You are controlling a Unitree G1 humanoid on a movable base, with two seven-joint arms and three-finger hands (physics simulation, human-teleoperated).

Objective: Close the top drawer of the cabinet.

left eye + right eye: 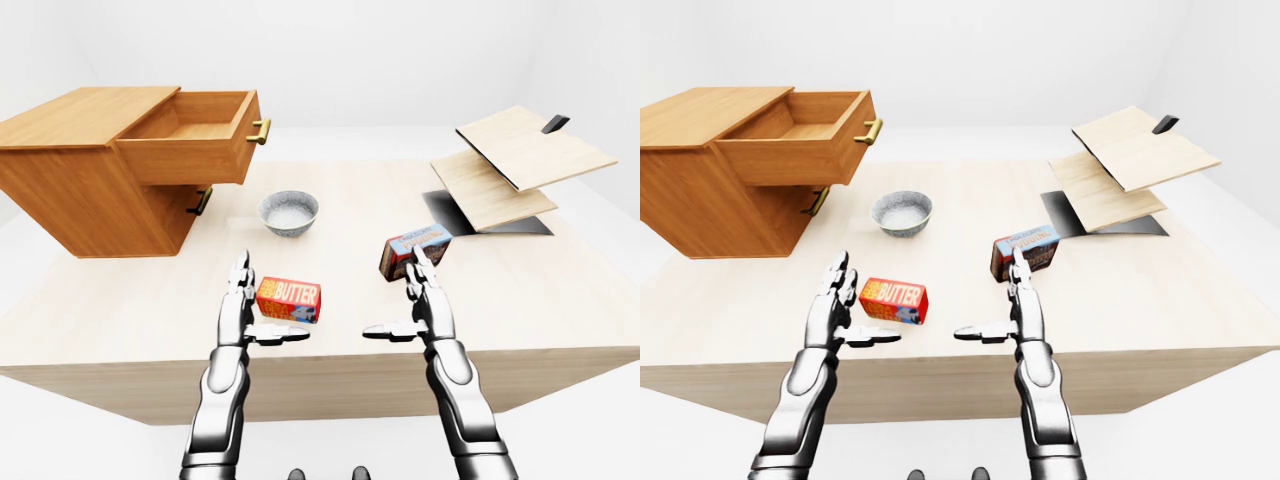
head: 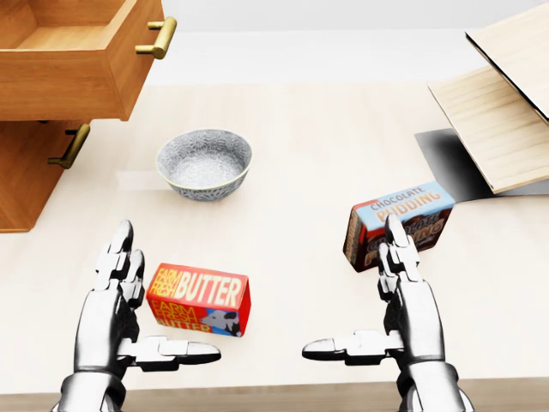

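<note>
The wooden cabinet stands at the upper left of the table. Its top drawer is pulled far out, empty inside, with a brass handle on its face. The lower drawer handle sits flush below it. My left hand hovers open over the table's near edge, just left of the butter box. My right hand is open too, just below the chocolate pudding box. Both hands are well away from the drawer and hold nothing.
A grey patterned bowl stands between the cabinet and my hands. At the upper right, tilted wooden boards lie over a dark panel. The table's near edge runs under my forearms.
</note>
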